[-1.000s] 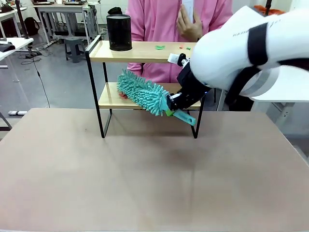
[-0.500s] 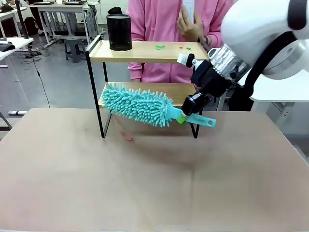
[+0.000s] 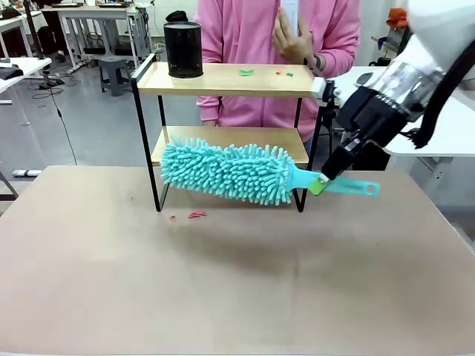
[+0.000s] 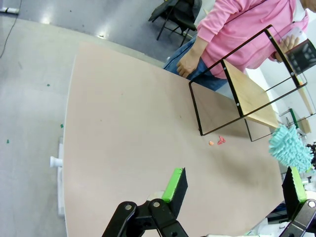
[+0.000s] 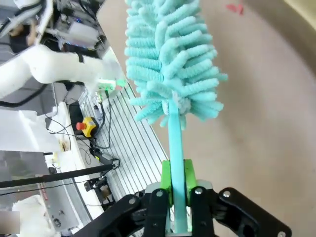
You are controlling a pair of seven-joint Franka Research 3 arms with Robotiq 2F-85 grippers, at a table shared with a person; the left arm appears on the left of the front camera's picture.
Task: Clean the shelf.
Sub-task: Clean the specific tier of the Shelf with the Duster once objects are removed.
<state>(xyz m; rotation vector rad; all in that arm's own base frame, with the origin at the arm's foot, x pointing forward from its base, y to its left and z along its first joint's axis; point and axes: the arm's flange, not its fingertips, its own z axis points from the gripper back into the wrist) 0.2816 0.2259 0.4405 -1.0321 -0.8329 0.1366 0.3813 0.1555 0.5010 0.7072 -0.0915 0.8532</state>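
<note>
The shelf (image 3: 223, 81) stands at the table's far side, two wooden boards in a black frame; it also shows in the left wrist view (image 4: 249, 96). My right gripper (image 3: 324, 180) is shut on the handle of a teal fluffy duster (image 3: 226, 170). The duster hangs level in front of the lower board, well above the table. The right wrist view shows the green pads (image 5: 165, 180) clamped on the handle, with the duster head (image 5: 170, 59) beyond. Small red scraps (image 3: 197, 214) lie on the table by the shelf's left leg. My left gripper (image 4: 234, 190) is open, high over the table.
A black cup (image 3: 182, 48) stands on the top board's left end, with small green and red scraps (image 3: 245, 72) further right. A person in a pink top (image 3: 252, 30) stands behind the shelf, one hand (image 4: 187, 61) near the table edge.
My right gripper drew the duster out of the lower tier, toward the right and front. Red scraps that lay on the lower board dropped onto the table.
</note>
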